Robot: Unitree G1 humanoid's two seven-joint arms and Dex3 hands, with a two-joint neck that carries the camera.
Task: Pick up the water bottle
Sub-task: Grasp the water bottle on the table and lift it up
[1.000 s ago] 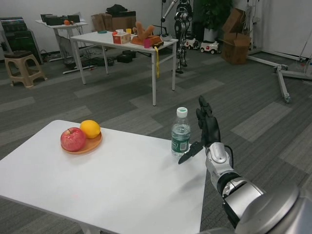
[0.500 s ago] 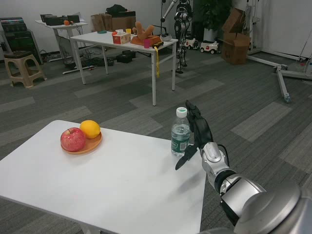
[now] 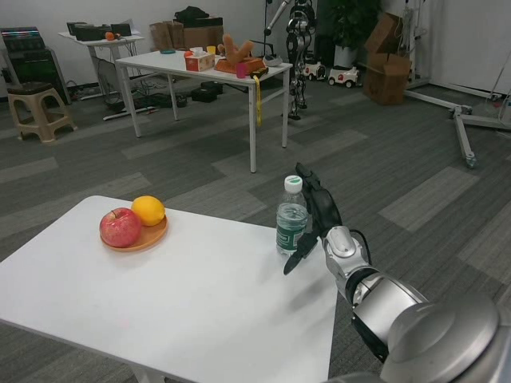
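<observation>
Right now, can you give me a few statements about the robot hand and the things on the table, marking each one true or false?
1. The water bottle stands upright near the table's far edge. True.
2. Its cap is off. False: a white cap is on.
3. The right robot hand is at the bottle's right side, fingers spread. True.
4. The apple and orange lie loose on the white table. False: both sit on a small wooden plate.
5. The bottle is lifted clear. False: it stands on the table.
</observation>
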